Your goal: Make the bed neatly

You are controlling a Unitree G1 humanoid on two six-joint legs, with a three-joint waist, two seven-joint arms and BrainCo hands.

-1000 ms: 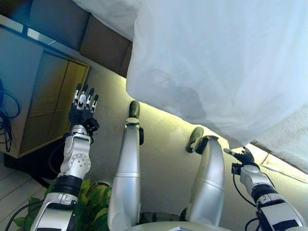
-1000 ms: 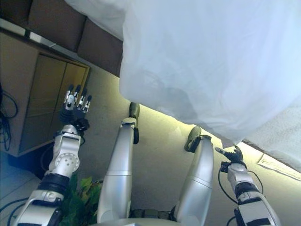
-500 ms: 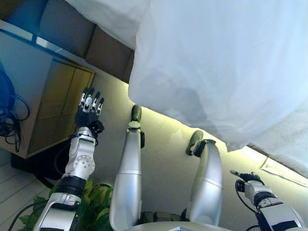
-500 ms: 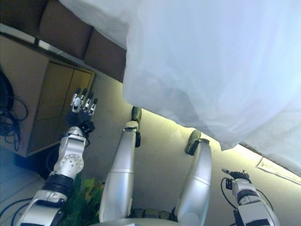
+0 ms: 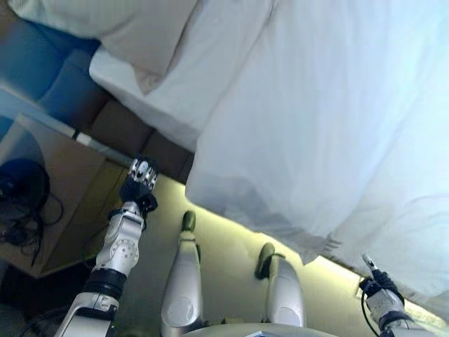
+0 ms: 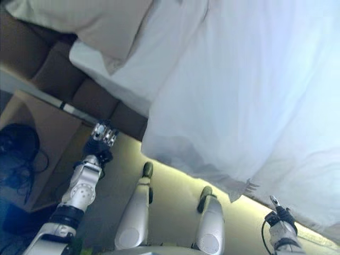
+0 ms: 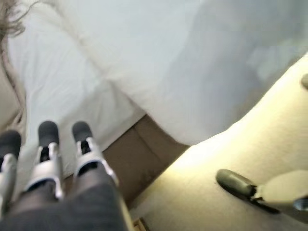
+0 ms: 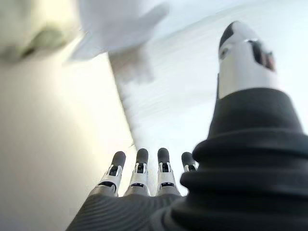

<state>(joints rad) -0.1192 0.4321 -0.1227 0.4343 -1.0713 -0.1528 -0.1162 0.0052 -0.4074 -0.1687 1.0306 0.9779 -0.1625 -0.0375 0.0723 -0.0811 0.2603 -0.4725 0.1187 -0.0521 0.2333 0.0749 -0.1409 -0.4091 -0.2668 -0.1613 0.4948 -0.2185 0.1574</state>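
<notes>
Left hand (image 5: 139, 184) open beside duvet (image 5: 330, 119); eye views add pillow (image 5: 126, 35).

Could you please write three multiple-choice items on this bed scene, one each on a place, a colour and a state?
1. Where does the cream pillow lie?
A. At the head of the bed, beyond the duvet's edge
B. On the floor
C. In the right hand

2. What colour is the soft duvet that covers most of the bed?
A. Dark brown
B. White
C. Green

3. How is the left hand held?
A. Curled round the duvet's corner
B. Pressed flat on the pillow
C. Free in the air beside the bed, holding nothing

Answers: 1 A, the pillow lies on the white sheet past the duvet's upper edge. 2 B, the duvet shows white in both eye views. 3 C, the left wrist view shows straight fingers with nothing between them; the right hand is likewise open.
</notes>
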